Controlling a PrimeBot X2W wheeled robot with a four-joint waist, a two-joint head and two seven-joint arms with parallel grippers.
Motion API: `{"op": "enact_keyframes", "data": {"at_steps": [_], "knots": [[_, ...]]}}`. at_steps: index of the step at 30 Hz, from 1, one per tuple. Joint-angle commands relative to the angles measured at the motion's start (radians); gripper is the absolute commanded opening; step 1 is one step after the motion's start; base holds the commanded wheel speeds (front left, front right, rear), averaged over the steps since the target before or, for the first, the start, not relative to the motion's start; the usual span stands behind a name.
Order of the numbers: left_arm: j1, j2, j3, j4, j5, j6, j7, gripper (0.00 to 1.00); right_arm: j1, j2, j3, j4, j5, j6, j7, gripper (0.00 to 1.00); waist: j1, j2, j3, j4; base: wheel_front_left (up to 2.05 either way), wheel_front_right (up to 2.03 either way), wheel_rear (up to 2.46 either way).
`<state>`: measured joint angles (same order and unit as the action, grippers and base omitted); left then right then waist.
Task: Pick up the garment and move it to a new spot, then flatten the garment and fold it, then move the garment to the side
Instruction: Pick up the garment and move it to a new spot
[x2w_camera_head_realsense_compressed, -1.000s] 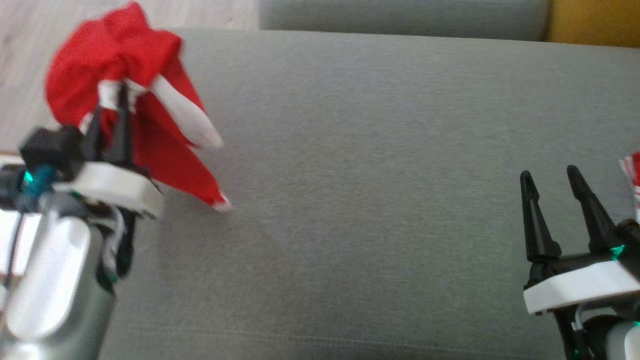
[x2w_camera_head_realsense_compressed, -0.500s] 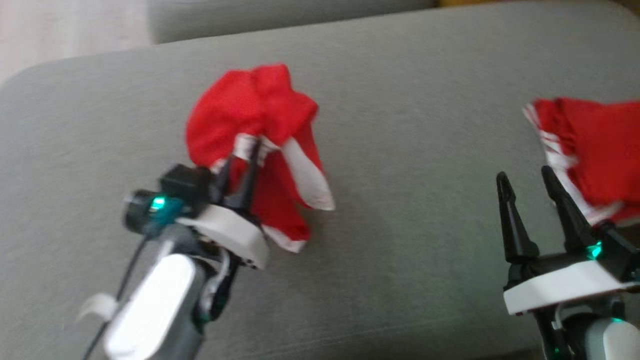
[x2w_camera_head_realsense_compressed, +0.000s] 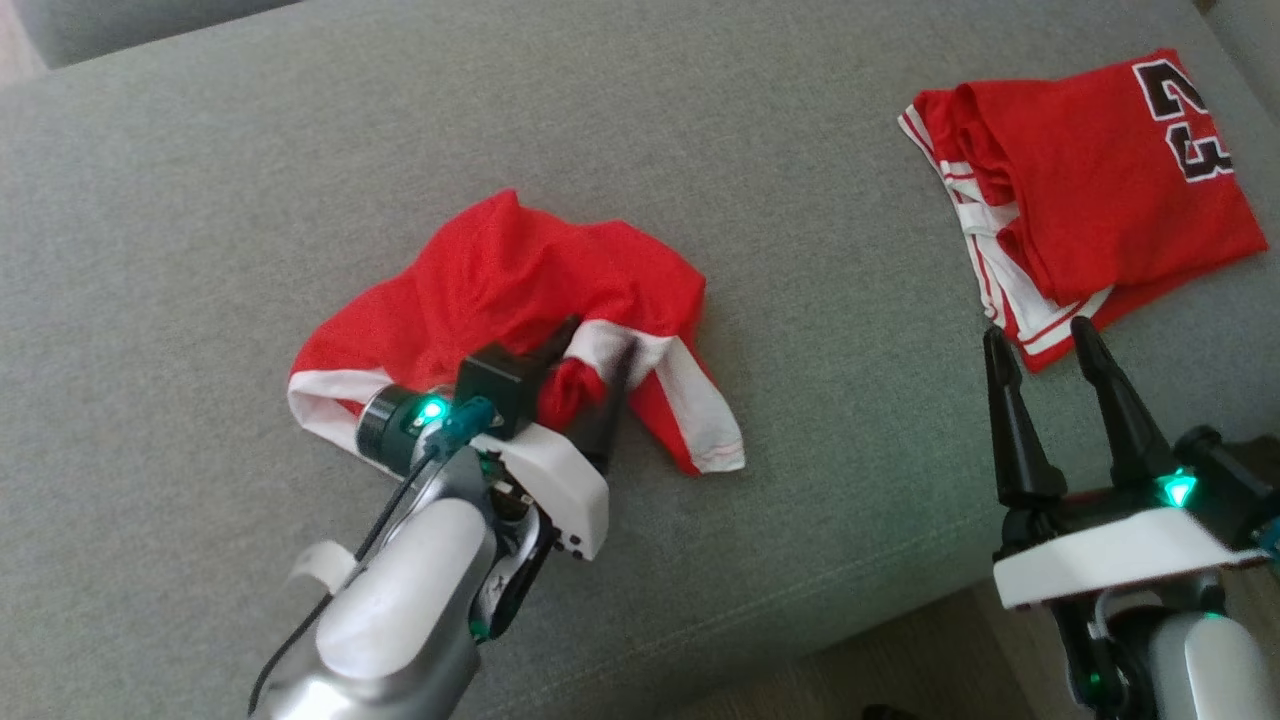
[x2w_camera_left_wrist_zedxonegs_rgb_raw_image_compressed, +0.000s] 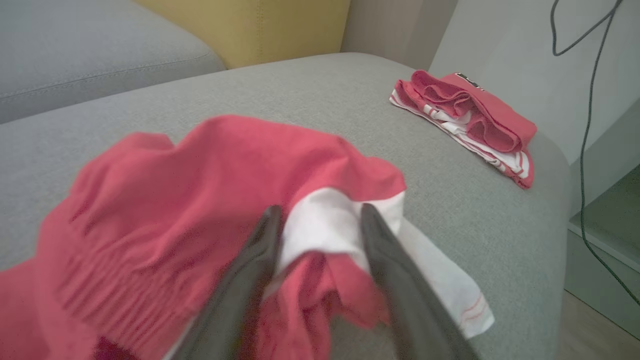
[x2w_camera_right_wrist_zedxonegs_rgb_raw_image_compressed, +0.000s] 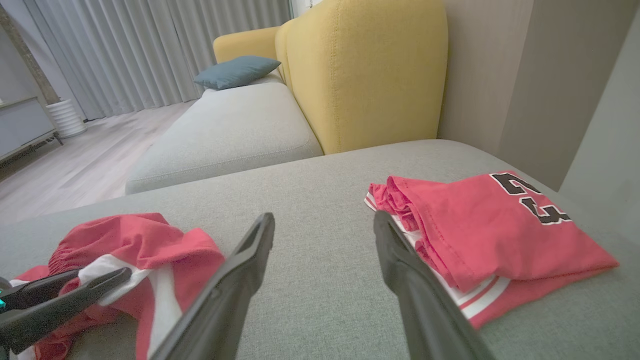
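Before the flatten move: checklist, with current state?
1. Shorts down on cushion: ok.
2. Shorts flat: not ok, bunched.
3. Left gripper clear of cloth: not ok; open, but cloth sits between its fingers.
4. Right gripper open, empty: ok.
5. Jersey apart from shorts: ok.

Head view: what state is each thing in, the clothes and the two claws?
Red garment, crumpled in a heap on the grey sofa.
Numbered jersey, folded, lying at the sofa's right end.
Left gripper, jaws apart, the garment's white band between its fingers.
Right gripper, open, empty, near the jersey.
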<state>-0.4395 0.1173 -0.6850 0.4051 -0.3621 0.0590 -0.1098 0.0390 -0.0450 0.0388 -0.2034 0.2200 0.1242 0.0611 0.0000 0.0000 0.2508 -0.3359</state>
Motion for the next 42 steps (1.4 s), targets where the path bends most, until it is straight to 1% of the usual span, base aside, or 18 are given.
{"op": "enact_keyframes", "data": {"at_steps": [1, 4, 8, 10, 13, 17, 20, 24, 28, 31, 42], "knots": [[-0.048, -0.004, 0.017, -0.019, 0.012, -0.011, -0.026, 1.0, -0.042, -0.005, 0.025, -0.027, 0.004, 0.007, -0.007, 1.0, 0.0, 0.0, -0.007, 0.007, 0.0, 0.0, 0.0], [-0.048, -0.001, 0.014, -0.031, 0.029, -0.006, -0.085, 1.0, -0.042, -0.005, 0.028, -0.022, -0.004, 0.007, -0.004, 1.0, 0.0, 0.0, -0.034, 0.033, 0.0, 0.0, 0.0], [-0.029, 0.007, 0.028, -0.071, 0.031, 0.007, -0.121, 1.0, -0.038, -0.005, 0.025, -0.022, -0.016, 0.007, 0.006, 1.0, 0.0, 0.0, -0.069, 0.074, 0.0, 0.0, 0.0], [-0.011, 0.018, 0.051, -0.111, 0.034, 0.03, -0.136, 1.0, -0.032, -0.005, 0.02, -0.024, -0.023, 0.007, 0.015, 1.0, 0.0, 0.0, -0.095, 0.107, 0.0, 0.0, 0.0], [0.024, 0.043, 0.107, -0.178, 0.034, 0.075, -0.147, 1.0, -0.019, -0.005, 0.012, -0.031, -0.034, 0.007, 0.03, 1.0, 0.0, 0.0, -0.128, 0.158, 0.0, 0.0, 0.0], [0.086, 0.093, 0.19, -0.242, 0.033, 0.133, -0.151, 1.0, -0.001, -0.009, -0.003, -0.037, -0.042, 0.007, 0.046, 1.0, 0.0, 0.0, -0.168, 0.226, 0.0, 0.0, 0.0], [0.135, 0.132, 0.247, -0.274, 0.022, 0.161, -0.151, 1.0, 0.008, -0.013, -0.006, -0.036, -0.044, 0.007, 0.056, 1.0, 0.0, 0.0, -0.188, 0.267, 0.0, 0.0, 0.0], [0.203, 0.181, 0.305, -0.308, 0.005, 0.187, -0.152, 1.0, 0.022, -0.017, -0.007, -0.039, -0.048, 0.007, 0.068, 1.0, 0.0, 0.0, -0.214, 0.307, 0.0, 0.0, 0.0], [0.265, 0.213, 0.324, -0.346, -0.007, 0.2, -0.142, 1.0, 0.043, -0.016, -0.013, -0.045, -0.051, 0.007, 0.078, 1.0, 0.0, 0.0, -0.231, 0.326, 0.0, 0.0, 0.0], [0.296, 0.226, 0.325, -0.375, -0.012, 0.206, -0.129, 1.0, 0.064, -0.015, -0.022, -0.049, -0.053, 0.007, 0.087, 1.0, 0.0, 0.0, -0.238, 0.329, 0.0, 0.0, 0.0], [0.393, 0.246, 0.319, -0.447, -0.028, 0.23, -0.094, 1.0, 0.12, -0.01, -0.028, -0.074, -0.056, 0.007, 0.113, 1.0, 0.0, 0.0, -0.266, 0.312, 0.0, 0.0, 0.0]]}}
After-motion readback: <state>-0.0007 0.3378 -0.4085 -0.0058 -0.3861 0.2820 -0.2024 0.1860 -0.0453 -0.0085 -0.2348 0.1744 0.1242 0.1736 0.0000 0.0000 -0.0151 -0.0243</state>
